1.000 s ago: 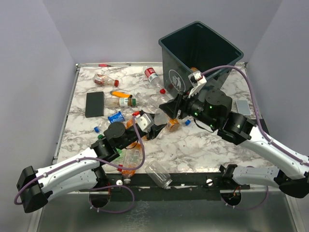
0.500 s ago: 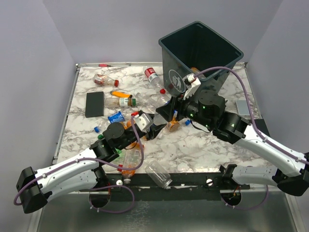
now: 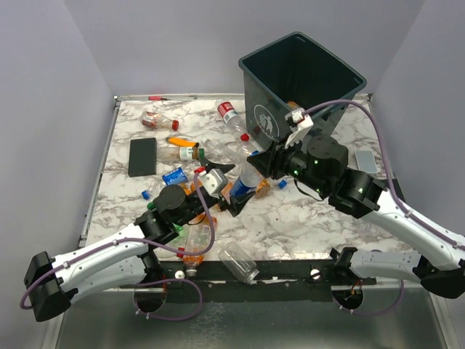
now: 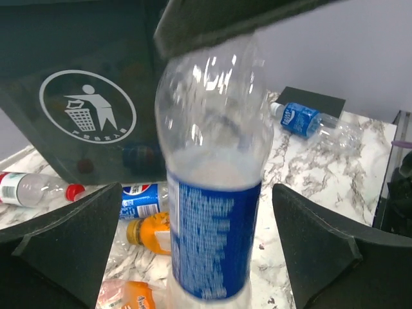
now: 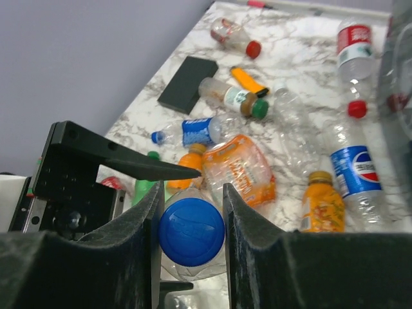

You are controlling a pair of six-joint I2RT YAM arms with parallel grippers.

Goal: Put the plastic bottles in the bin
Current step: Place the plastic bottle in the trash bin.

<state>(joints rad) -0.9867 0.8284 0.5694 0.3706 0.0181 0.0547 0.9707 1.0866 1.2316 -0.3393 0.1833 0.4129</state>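
2 arms reach inward: right jaws clamp a blue-labelled bottle [image 3: 243, 185], left jaws wide.

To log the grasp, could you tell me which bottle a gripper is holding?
The clear bottle with the blue label and blue cap: the right gripper clamps its capped top, while the rest lie loose.
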